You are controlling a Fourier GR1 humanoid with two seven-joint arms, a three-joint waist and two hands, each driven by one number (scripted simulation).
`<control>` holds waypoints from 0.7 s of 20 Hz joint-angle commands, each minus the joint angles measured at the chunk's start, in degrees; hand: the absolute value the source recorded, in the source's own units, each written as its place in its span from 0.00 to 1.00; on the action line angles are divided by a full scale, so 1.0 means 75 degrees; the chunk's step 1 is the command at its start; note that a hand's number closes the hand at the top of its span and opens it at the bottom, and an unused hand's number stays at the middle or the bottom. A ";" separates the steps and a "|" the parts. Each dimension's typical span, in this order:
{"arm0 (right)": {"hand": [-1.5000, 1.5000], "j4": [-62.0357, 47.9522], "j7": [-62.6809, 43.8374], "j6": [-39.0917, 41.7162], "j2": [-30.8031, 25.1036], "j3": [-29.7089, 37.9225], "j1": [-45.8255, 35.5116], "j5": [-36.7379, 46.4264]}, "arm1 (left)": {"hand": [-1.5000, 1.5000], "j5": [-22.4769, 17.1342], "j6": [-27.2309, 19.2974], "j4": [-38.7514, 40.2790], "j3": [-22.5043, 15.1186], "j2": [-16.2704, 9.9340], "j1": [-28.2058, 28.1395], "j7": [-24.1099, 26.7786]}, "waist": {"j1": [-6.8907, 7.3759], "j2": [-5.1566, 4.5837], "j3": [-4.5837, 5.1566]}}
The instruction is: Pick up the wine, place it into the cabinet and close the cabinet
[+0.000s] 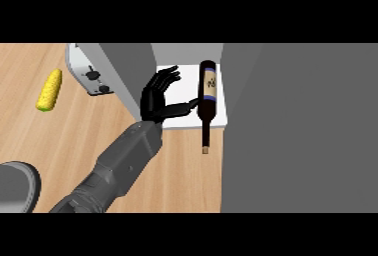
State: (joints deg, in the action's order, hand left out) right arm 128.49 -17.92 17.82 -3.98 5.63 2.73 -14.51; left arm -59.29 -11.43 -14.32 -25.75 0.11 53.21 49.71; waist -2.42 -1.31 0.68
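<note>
The wine [208, 95] lies on its side on the white shelf [177, 122] of the cabinet [295, 125]. It runs along the shelf's right edge, next to the grey door. Its fat end points to the back. Its thin neck sticks out past the shelf's front edge and hangs over the wooden counter [81, 135]. So I think the wine is only partly in.

The left hand [157, 95] is on the shelf too, just left of the wine. It is open. Its fingers are straight and point to the back of the cabinet. Only the thumb reaches sideways, and its tip looks like it touches the middle of the wine. The hand is not wrapped round it. I think the thumb is there to nudge the wine or keep it from rolling. The right hand does not show.

The grey door [125, 65] stands open at the shelf's right edge. It has to be open so the arm can get in. It cannot close while the arm and the wine's neck are in the way. The wine may need a push farther back, and then the hand must come out.

A toaster [87, 75] sits on the counter just left of the cabinet. A yellow corn cob [49, 90] lies farther left, near the counter's left edge. A round grey thing [16, 185] shows at the near left corner. I cannot tell what it is.
</note>
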 commanded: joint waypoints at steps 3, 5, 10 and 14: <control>0.00 0.0456 -0.0417 -0.0257 0.0056 -0.0114 0.0062 0.0070 | 0.00 0.0139 -0.0290 -0.0723 0.0095 -0.0447 -0.0118 0.0146 | 0.0348 0.0225 -0.0090; 0.00 0.0171 0.0098 0.0141 -0.0037 0.0068 0.0389 0.0023 | 0.00 0.0231 -0.0820 -0.1013 -0.0007 -0.0050 -0.0535 0.0458 | 0.0368 0.0228 -0.0096; 0.00 0.0411 -0.0279 -0.0094 0.0012 -0.0049 0.0229 0.0024 | 0.00 0.0618 -0.0856 -0.2488 -0.0456 -0.0644 -0.1391 -0.0053 | 0.0503 0.0265 -0.0095; 0.00 0.0471 -0.0243 -0.0294 0.0226 -0.0272 0.0261 0.0374 | 0.00 0.1020 -0.1254 -0.4465 -0.1165 -0.0909 -0.2446 -0.0781 | 0.0592 0.0295 -0.0100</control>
State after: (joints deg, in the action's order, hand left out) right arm 131.17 -20.15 16.11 -3.20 4.39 3.47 -12.91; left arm -53.54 -18.68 -36.34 -31.77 -2.15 41.89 46.65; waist 0.85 0.28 0.18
